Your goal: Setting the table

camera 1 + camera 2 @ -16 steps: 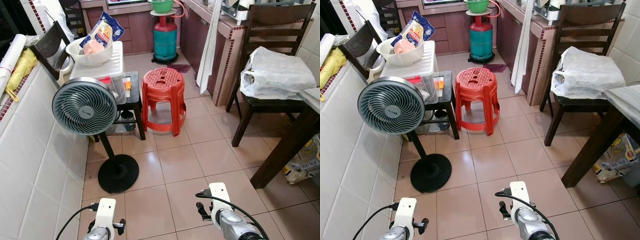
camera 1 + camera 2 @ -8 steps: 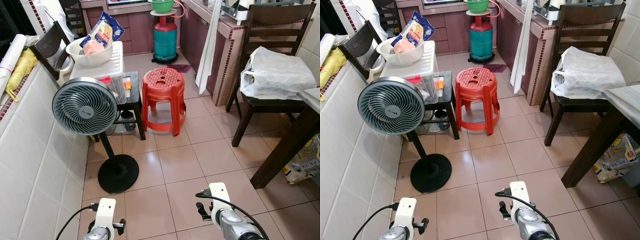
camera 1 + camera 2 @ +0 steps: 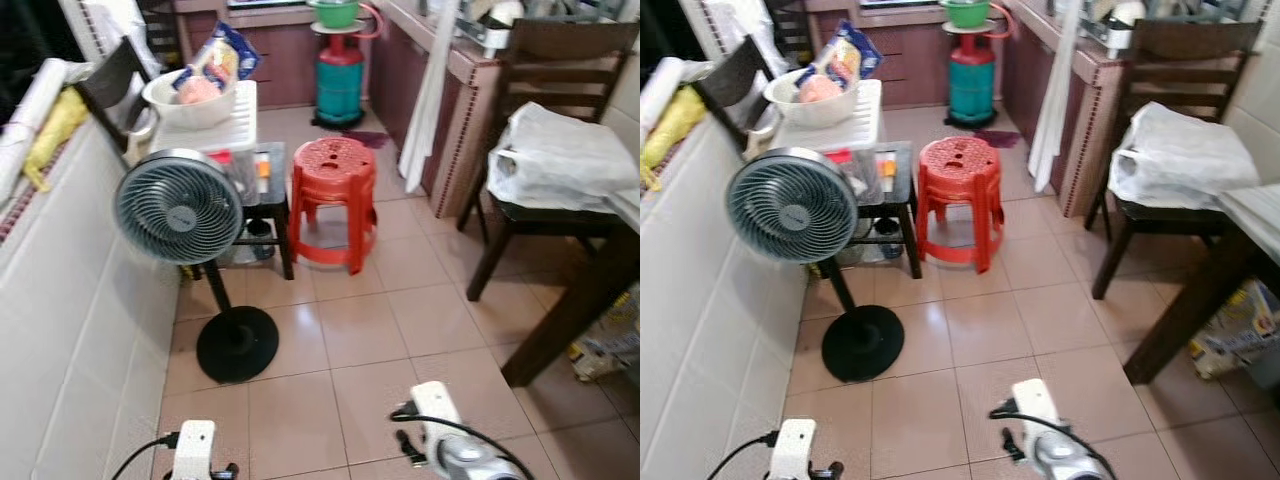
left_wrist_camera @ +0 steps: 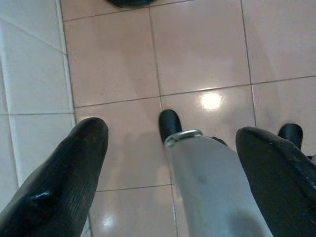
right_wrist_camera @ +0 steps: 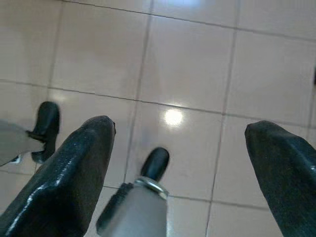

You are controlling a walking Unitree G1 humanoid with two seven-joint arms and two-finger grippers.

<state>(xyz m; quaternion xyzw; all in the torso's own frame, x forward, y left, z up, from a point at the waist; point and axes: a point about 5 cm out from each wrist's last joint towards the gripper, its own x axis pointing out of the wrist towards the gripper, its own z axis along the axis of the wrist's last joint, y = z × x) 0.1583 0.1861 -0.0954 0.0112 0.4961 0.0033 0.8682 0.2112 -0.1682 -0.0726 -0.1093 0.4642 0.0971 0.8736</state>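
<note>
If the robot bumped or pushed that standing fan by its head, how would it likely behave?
The standing fan looks top-heavy: a large round head on a thin pole, so a push up high would probably tip it. Its flat black base sits on glossy floor tiles, so a low push would more likely slide it. The grille probably flexes.

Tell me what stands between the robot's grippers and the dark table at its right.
Nothing visible blocks the way: bare floor tiles run from the right gripper and left gripper, both open and empty, to the table leg. The chair with the white bag stands beyond the table.
</note>
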